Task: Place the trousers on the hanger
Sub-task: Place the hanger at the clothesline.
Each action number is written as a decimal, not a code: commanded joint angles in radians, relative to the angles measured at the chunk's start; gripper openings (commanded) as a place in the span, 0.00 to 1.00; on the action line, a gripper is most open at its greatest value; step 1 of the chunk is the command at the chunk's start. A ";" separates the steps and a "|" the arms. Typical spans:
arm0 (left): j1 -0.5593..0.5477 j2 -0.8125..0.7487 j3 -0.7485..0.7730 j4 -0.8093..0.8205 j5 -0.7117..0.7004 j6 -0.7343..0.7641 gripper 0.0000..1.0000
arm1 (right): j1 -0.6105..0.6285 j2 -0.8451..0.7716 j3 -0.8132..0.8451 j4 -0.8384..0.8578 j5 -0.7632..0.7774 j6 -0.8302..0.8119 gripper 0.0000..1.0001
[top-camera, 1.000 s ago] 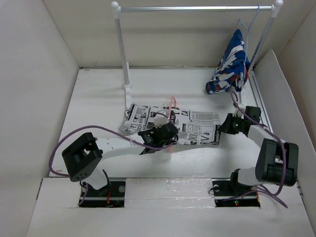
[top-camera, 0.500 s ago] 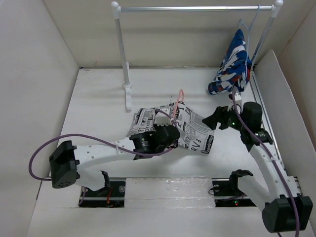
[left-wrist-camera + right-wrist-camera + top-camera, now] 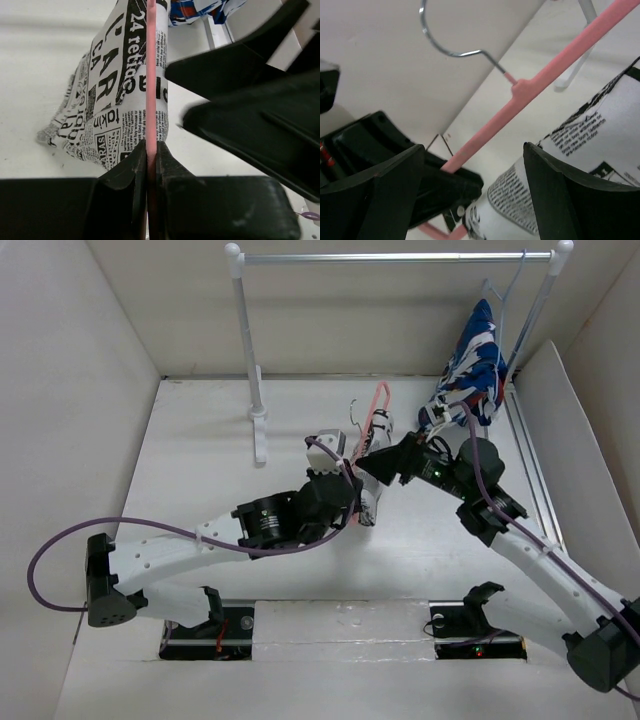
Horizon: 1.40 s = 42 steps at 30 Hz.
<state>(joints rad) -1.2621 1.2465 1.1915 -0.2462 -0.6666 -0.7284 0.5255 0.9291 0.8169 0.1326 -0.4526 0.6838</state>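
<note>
- Our left hand [image 3: 151, 150] is clamped tight on the pink bar of the hanger [image 3: 150, 75]; the bar runs straight ahead from between its fingertips
- The trousers [image 3: 115, 100] hang behind that bar just beyond the left hand, falling to its left side
- Our right hand [image 3: 474, 148] stands wide, gripping nothing; the hanger crosses ahead of its fingers, with the trousers beside its right finger
- Beyond the right hand, a blue, white and red garment [image 3: 470, 370] hangs from the rail [image 3: 400, 257]
</note>
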 commanded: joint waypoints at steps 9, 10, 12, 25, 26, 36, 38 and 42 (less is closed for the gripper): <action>-0.013 -0.064 0.128 0.113 -0.014 0.063 0.00 | 0.107 0.111 0.013 0.275 0.114 0.223 0.73; -0.022 -0.064 0.137 0.119 -0.011 0.070 0.00 | 0.128 0.116 0.005 0.298 0.118 0.235 0.70; -0.022 -0.053 0.151 0.122 -0.010 0.093 0.00 | 0.145 0.120 0.005 0.323 0.135 0.273 0.61; -0.022 -0.021 0.290 0.160 -0.037 0.208 0.28 | 0.018 0.240 0.278 0.275 0.123 0.332 0.00; -0.022 -0.027 0.301 0.160 -0.042 0.216 0.37 | -0.001 0.260 0.315 0.266 0.120 0.327 0.00; -0.022 -0.205 0.212 0.091 -0.085 0.135 0.49 | -0.193 0.623 0.732 0.277 0.003 0.390 0.00; -0.022 -0.228 0.172 0.071 -0.094 0.113 0.49 | -0.206 0.715 0.819 0.292 0.000 0.416 0.00; -0.022 -0.281 0.097 -0.037 -0.088 0.013 0.49 | -0.235 0.853 0.964 0.340 0.006 0.492 0.00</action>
<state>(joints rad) -1.2816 0.9863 1.3487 -0.1947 -0.7433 -0.6201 0.2974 1.7588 1.6264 0.2539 -0.4194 1.1290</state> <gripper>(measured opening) 0.491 0.211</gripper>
